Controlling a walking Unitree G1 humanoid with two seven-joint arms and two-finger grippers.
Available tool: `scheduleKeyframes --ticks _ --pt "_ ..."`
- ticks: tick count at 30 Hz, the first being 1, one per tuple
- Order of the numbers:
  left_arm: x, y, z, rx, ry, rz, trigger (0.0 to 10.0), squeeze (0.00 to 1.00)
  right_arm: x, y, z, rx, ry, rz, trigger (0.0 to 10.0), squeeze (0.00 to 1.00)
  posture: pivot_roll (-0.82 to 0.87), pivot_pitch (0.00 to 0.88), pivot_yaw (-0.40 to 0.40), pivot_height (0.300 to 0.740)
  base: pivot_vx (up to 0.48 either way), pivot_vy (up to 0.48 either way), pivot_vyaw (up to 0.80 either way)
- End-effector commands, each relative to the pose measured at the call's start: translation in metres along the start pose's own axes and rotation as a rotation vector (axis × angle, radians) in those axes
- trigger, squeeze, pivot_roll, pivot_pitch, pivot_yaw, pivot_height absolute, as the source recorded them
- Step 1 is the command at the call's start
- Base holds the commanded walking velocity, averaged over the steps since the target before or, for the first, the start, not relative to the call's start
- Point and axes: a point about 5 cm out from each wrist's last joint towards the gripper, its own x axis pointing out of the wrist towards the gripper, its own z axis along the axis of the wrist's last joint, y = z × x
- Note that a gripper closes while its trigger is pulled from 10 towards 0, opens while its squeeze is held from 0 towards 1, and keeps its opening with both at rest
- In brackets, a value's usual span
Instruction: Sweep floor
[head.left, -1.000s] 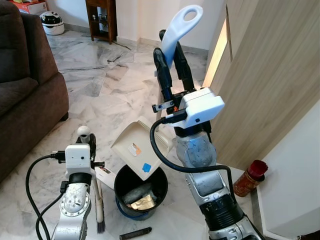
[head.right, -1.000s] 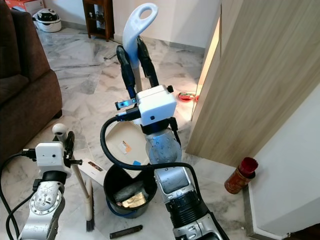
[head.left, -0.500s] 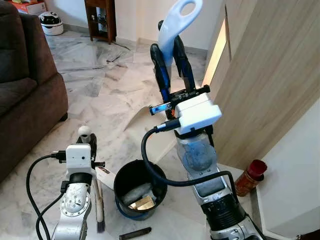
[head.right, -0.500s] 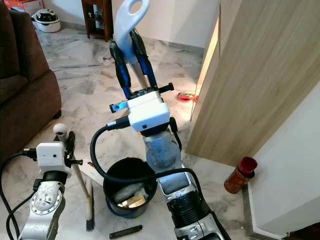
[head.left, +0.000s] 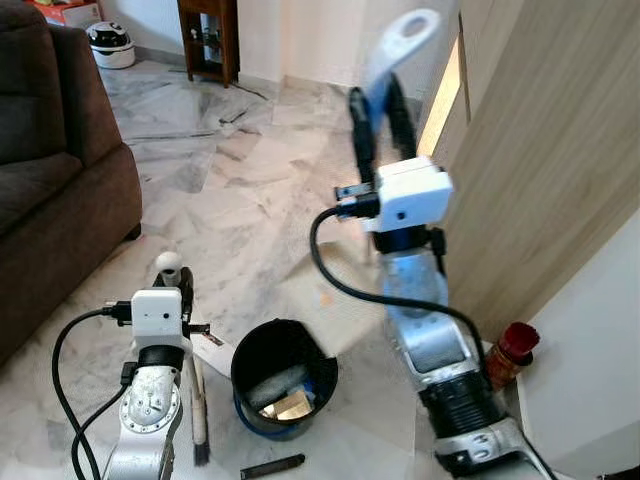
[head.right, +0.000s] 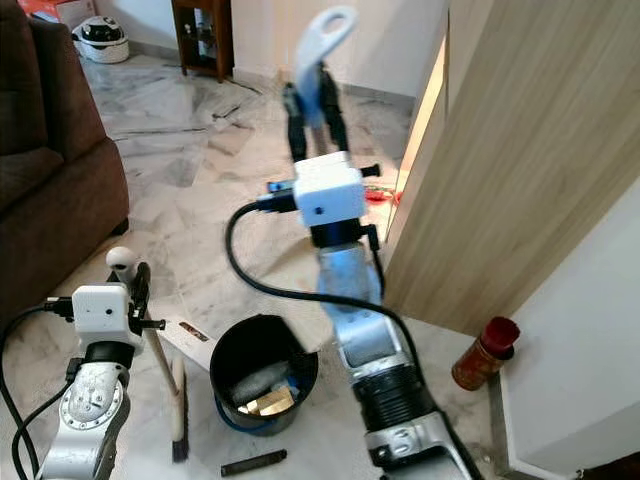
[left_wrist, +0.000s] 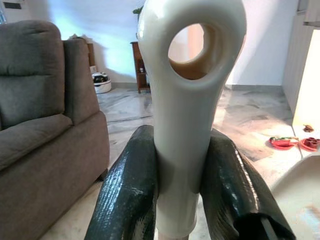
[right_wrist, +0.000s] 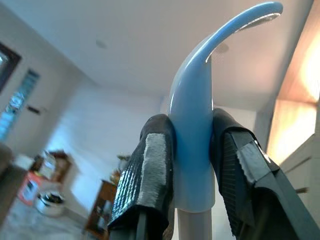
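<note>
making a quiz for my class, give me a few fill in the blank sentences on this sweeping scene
1. The right gripper is shut on a handle coloured ____.
2. The black bucket stands on the marble floor between the robot's two ____.
3. The left gripper holds the handle of the ____, whose bristles rest on the floor.
4. The red jar stands beside the wooden ____.

Missing words: blue; arms; brush; panel

We see a brown fabric sofa (head.left: 55, 170) at left, a dark wooden side table (head.left: 208, 38) beyond, a red cylindrical can (head.left: 508, 352) beside the light wood-grain panel (head.left: 560, 150).
</note>
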Motion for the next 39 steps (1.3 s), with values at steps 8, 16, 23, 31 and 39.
scheduleKeyframes --ticks 8,16,23,31,39 --pt "0.002 -0.004 0.01 -0.018 -0.053 -0.022 10.0 0.0 -0.003 -0.013 -0.042 0.281 0.289 -0.082 10.0 0.0 0.12 0.0 -0.087 0.74 0.0 0.0 0.0" --pt "0.002 -0.004 0.011 -0.026 -0.056 -0.028 10.0 0.0 0.006 -0.031 -0.041 0.152 0.237 -0.08 10.0 0.0 0.12 0.0 -0.081 0.74 0.0 0.0 0.0" --pt "0.002 -0.005 0.011 -0.027 -0.057 -0.03 10.0 0.0 0.008 -0.034 -0.041 0.163 0.235 -0.084 10.0 0.0 0.12 0.0 -0.081 0.74 0.0 0.0 0.0" --pt "0.002 -0.005 0.011 -0.027 -0.057 -0.03 10.0 0.0 0.008 -0.034 -0.041 0.163 0.235 -0.084 10.0 0.0 0.12 0.0 -0.081 0.74 0.0 0.0 0.0" --pt "0.002 -0.005 0.011 -0.027 -0.057 -0.03 10.0 0.0 0.008 -0.034 -0.041 0.163 0.235 -0.084 10.0 0.0 0.12 0.0 -0.081 0.74 0.0 0.0 0.0"
